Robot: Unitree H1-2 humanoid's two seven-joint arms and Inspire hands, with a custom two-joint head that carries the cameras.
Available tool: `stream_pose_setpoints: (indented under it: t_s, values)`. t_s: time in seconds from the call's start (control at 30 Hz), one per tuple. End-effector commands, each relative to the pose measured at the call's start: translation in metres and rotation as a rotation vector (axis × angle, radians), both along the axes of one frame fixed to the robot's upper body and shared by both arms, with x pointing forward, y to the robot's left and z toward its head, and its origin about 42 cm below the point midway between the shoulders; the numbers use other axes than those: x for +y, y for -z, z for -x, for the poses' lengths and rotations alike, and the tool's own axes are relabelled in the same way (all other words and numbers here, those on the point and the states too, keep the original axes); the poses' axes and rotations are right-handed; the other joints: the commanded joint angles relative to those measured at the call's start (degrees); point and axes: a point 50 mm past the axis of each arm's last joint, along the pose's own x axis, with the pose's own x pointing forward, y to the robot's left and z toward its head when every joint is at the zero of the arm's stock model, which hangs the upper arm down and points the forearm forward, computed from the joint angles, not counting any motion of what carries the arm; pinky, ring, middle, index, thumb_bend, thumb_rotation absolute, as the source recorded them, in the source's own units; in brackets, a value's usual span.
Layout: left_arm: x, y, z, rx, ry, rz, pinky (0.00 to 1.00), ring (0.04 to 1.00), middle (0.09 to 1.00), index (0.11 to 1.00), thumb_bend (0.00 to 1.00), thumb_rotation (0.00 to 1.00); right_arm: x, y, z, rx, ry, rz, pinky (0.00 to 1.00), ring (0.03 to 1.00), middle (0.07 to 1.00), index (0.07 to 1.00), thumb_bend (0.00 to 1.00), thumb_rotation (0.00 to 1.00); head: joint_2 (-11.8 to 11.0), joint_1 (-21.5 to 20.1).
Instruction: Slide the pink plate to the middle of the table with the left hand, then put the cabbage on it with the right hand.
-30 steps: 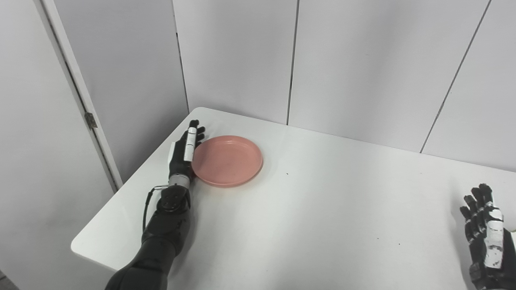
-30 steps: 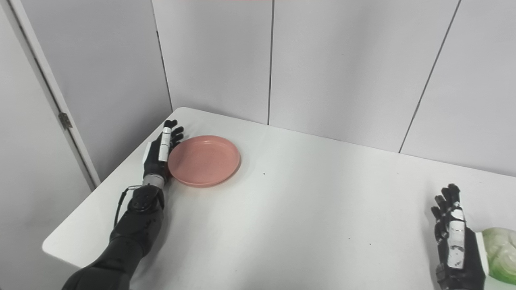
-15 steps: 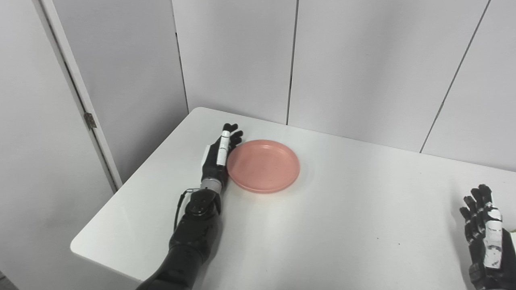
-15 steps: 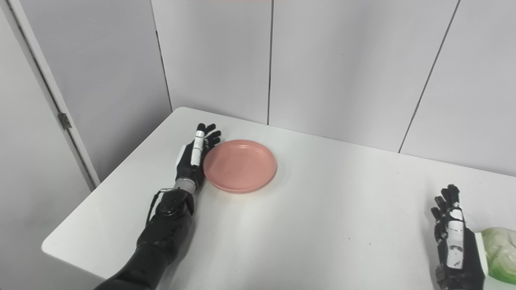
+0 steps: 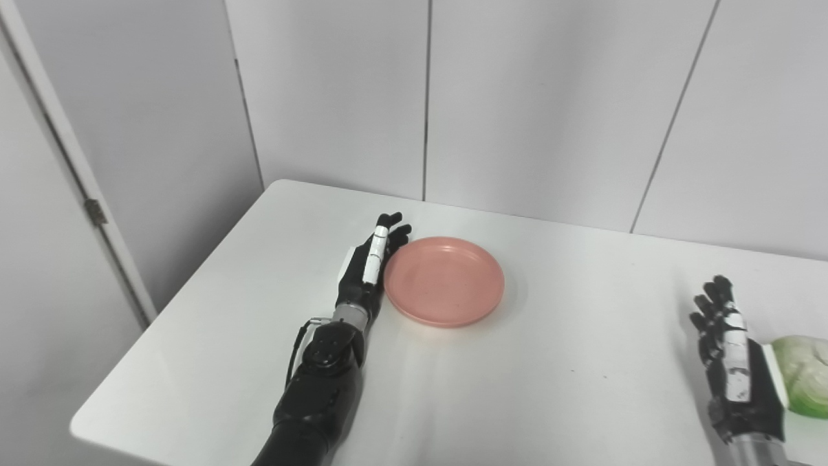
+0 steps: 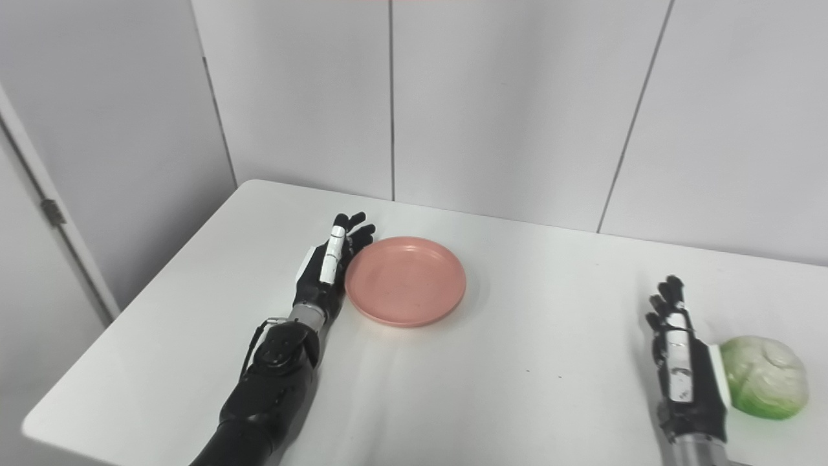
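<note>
The pink plate (image 5: 445, 281) lies flat on the white table (image 5: 550, 388), left of its middle. My left hand (image 5: 369, 268) is open, fingers straight, its edge against the plate's left rim. The cabbage (image 6: 763, 377), pale green and round, sits at the table's right side. My right hand (image 6: 682, 372) is open with fingers up, just left of the cabbage, its back towards it; whether it touches the cabbage I cannot tell.
Grey wall panels (image 5: 530, 97) stand close behind the table. A door with a hinge (image 5: 96, 212) is at the far left. The table's left corner and front edge (image 5: 97, 424) are near my left arm.
My left hand has pushed the plate to the right across the table. The camera has also turned right, so the cabbage now shows in full. The right hand stays beside it.
</note>
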Motion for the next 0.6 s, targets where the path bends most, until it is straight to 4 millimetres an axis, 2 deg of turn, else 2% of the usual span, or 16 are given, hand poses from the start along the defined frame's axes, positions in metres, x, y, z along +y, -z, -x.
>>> stream_pose_setpoints:
  t_s: [0.0,0.23,0.4,0.57]
  values:
    - [-0.019,-0.011,-0.001,-0.026,0.064,0.01,0.94,0.884,0.851,0.859,0.77,1.0,0.01,-0.005,0.001,-0.02,-0.006,-0.005,1.0,1.0,1.0,1.0,0.71,1.0,0.1,0.0]
    - [-0.045,-0.004,0.011,-0.003,0.144,0.014,0.93,0.877,0.851,0.855,0.75,1.0,0.023,-0.01,0.003,-0.018,-0.007,0.005,1.0,1.0,1.0,1.0,0.71,1.0,1.5,-5.5]
    - [-0.054,-0.001,0.016,0.004,0.199,0.03,0.96,0.899,0.87,0.874,0.75,1.0,0.031,-0.013,0.003,-0.011,-0.008,0.013,1.0,1.0,1.0,1.0,0.71,1.0,2.5,-9.8]
    - [-0.063,0.0,0.021,0.018,0.228,0.05,0.96,0.897,0.864,0.864,0.75,1.0,0.041,-0.017,0.003,-0.027,-0.015,0.013,1.0,1.0,1.0,1.0,0.7,1.0,3.1,-13.4]
